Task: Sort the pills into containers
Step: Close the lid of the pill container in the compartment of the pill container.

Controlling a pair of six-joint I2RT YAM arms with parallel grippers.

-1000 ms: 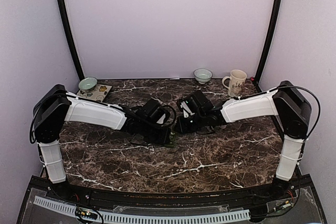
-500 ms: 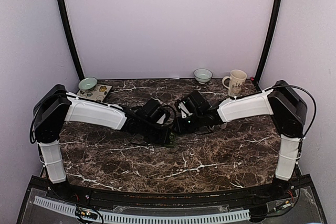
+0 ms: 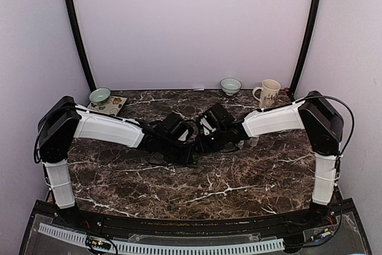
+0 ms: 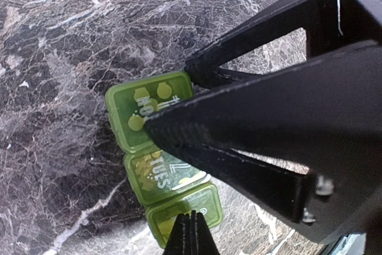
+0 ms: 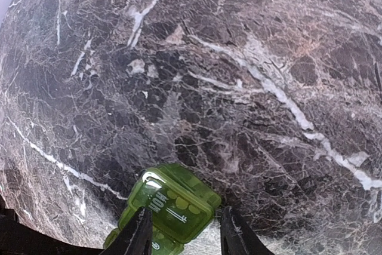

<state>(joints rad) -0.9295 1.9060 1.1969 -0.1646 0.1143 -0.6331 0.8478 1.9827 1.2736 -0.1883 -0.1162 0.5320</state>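
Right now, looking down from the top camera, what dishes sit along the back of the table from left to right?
Small pale green bowl, small white bowl, cream ceramic mug with a handle.

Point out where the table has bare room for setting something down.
Bare marble: the near half of the table, down to its front edge, and the back centre, between the patterned tile and the bowl beside the mug. Crowded: the middle, where the left fingers and right fingers meet at the green pill organizer.
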